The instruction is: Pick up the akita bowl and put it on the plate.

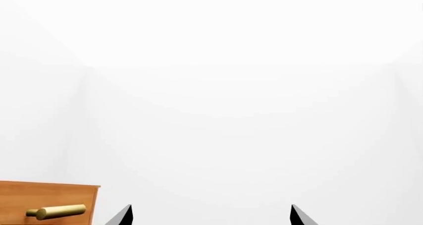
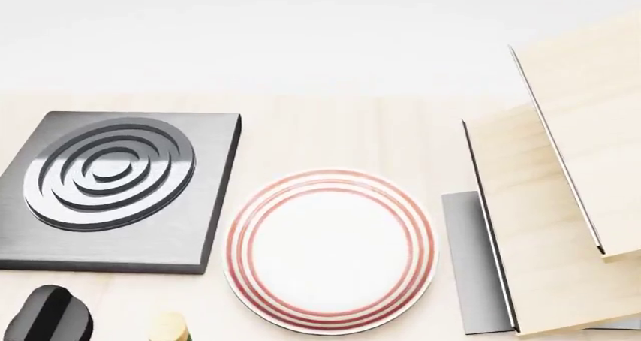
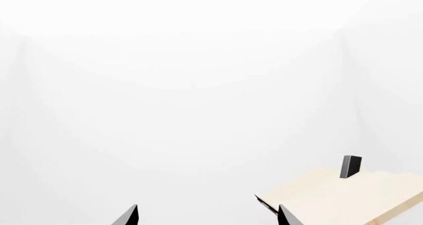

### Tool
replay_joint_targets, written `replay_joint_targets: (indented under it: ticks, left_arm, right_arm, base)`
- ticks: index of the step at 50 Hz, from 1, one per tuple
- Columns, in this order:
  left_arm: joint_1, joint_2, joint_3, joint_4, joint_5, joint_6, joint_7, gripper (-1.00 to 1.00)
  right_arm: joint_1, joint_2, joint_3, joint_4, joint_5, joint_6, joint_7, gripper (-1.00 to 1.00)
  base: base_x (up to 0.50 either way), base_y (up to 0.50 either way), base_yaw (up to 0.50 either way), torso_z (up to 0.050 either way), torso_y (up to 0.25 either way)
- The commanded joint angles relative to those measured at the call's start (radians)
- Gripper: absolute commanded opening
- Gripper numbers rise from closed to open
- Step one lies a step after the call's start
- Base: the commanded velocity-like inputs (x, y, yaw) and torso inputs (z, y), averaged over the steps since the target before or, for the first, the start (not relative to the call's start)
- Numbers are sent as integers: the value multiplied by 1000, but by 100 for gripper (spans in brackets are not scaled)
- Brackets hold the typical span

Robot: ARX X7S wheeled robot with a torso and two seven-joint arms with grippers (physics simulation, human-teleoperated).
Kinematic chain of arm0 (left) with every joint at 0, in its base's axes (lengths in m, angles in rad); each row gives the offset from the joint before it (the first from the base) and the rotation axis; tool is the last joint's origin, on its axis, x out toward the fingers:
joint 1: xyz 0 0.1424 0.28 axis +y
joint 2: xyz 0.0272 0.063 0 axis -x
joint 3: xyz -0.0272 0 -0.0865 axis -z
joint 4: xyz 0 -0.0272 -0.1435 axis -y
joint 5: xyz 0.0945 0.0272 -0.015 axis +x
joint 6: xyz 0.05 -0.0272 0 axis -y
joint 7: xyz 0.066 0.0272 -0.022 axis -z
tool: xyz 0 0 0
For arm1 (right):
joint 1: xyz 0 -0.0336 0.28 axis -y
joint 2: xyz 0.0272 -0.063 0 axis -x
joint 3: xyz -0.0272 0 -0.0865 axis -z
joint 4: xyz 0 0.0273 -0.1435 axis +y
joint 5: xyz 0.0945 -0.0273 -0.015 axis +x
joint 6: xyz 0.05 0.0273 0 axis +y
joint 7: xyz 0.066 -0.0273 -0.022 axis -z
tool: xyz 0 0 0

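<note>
- Head view: the plate (image 2: 331, 251) is seen lying flat on the pale wooden tabletop (image 2: 331, 138), near the lower middle; nothing is held on it, its white centre being bare inside the thin red rings; being round, it is given no long axis, and its face is turned upward.
- The akita bowl is not shown in any of the three views; its place cannot be told.
- Just beside the plate, toward the robot's left, a square grey stove burner (image 2: 115, 191) with raised concentric rings is set on the same tabletop; the plate's rim is seen very near the burner's corner, though contact cannot be judged.
- On the robot's right, light wooden panels (image 2: 561, 198) are seen tilted over a grey slab (image 2: 469, 266); at the lower left edge a black rounded object (image 2: 45, 322) and a small pale yellowish one (image 2: 168, 327) are partly cut off.
- Left wrist view: only the two dark fingertips of the left gripper (image 1: 211, 216) are caught, set well apart with nothing between them; a brown wooden drawer front (image 1: 49, 195) with a brass handle (image 1: 56, 212) is seen at one corner; the rest is plain white wall.
- Right wrist view: the right gripper (image 3: 208, 216) is likewise shown spread and holding nothing; a pale wooden board (image 3: 343, 195) with a small dark upright piece (image 3: 350, 166) is seen beyond it, against white walls.
</note>
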Motion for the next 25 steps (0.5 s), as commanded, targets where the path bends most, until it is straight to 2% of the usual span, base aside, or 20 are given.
replay_joint_targets:
  ticks: [1,25]
  left_arm:
    - [-3,-3,6,-5,2,-1,-5,100]
    - [-6,-12,8,-6,1,-3,-18,100]
  right_arm:
    - [2,5,-6,6,-1,0,5,100]
    - [9,10,-13,21,-7,-16,20,100]
  base:
    - [0,0,0,0,0]
    - [0,-21,0,0,0]
